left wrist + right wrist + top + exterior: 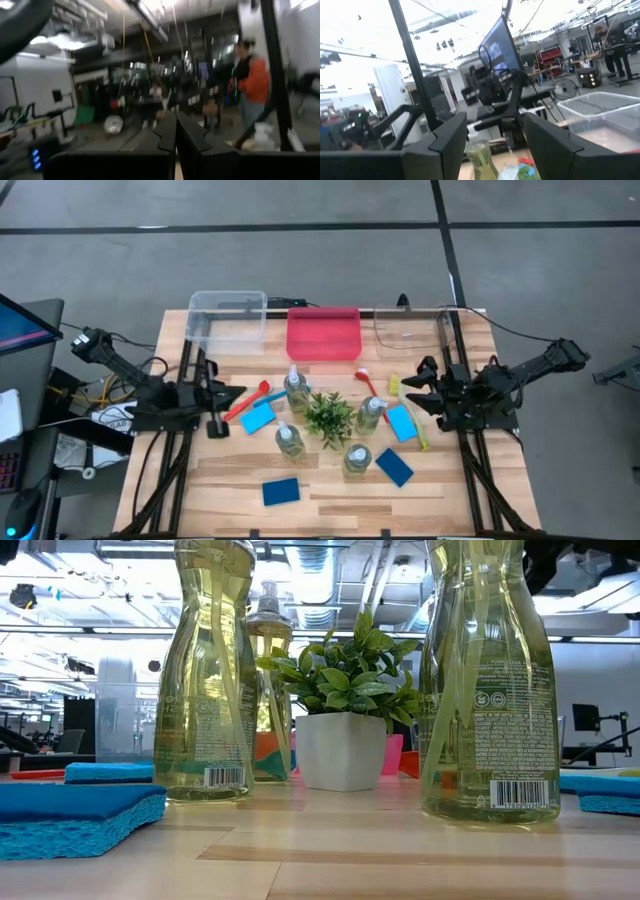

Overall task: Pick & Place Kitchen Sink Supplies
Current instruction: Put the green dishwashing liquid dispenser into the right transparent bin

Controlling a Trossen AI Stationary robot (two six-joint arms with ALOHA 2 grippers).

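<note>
Several clear pump bottles of yellow-green liquid (296,388) (357,460) stand upright around a small green plant (328,415); two of them (205,670) (490,680) loom close in the low view. Blue sponges (257,418) (394,467) lie flat on the table. A red brush (245,402), a second red brush (368,383) and a yellow brush (412,420) lie among them. My left gripper (237,393) (175,135) is shut, held by the table's left edge near the first red brush. My right gripper (413,390) (492,145) is open at the right side, pointing level toward the bottles.
Along the far edge stand a clear bin (228,320), a pink bin (323,333) and another clear bin (410,330). The plant's white pot (340,750) sits mid-table. One more blue sponge (281,491) lies near the front edge. A person in orange (255,80) stands beyond the table.
</note>
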